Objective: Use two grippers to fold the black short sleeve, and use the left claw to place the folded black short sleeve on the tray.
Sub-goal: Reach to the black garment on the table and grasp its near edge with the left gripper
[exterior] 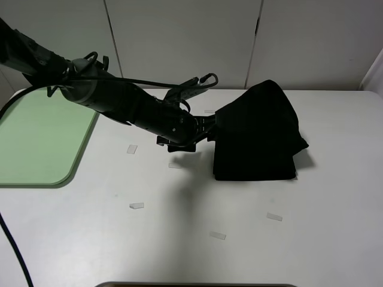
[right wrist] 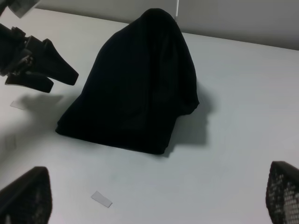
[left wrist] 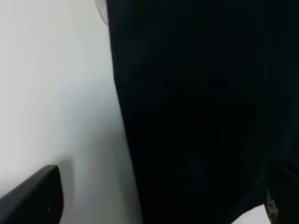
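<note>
Approaching: we bring the left claw (exterior: pixel 210 127), jaws released, to the folded black short sleeve (exterior: pixel 257 134).
Purpose: carrying it left to the tray (exterior: pixel 36 140).
Right claw (right wrist: pixel 154 205): released, clear.

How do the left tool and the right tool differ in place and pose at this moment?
The left tool sits at the black short sleeve's edge; the right tool hangs back from it, its fingertips well apart. Only the left arm appears in the high view. Both are black and open.
</note>
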Controlling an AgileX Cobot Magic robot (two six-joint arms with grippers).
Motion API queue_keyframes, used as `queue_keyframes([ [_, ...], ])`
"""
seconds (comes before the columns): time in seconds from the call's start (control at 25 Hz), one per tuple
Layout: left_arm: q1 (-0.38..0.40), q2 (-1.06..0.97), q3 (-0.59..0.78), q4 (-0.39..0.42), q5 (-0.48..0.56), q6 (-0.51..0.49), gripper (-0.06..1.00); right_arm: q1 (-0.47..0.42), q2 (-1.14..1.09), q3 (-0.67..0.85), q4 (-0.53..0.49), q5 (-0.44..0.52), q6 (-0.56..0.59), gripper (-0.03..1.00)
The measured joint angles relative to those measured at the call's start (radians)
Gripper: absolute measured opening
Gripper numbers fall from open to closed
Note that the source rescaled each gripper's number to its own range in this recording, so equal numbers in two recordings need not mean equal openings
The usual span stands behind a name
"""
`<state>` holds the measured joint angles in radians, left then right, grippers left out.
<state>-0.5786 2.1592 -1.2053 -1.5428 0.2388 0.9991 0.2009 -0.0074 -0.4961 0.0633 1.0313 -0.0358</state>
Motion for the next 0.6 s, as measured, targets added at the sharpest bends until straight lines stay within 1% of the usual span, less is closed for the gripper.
queue_keyframes([
  [0.32,0.004,0.0,0.0,-0.031,-0.002,0.002,0.85,0.0,0.0,0.0,0.0,0.0,0.0,1.0],
  [0.48,0.004,0.0,-0.005,-0.067,0.0,0.003,0.85,0.0,0.0,0.0,0.0,0.0,0.001,1.0],
  [0.6,0.004,0.0,-0.009,-0.072,0.004,0.003,0.85,0.0,0.0,0.0,0.0,0.0,0.001,1.0],
])
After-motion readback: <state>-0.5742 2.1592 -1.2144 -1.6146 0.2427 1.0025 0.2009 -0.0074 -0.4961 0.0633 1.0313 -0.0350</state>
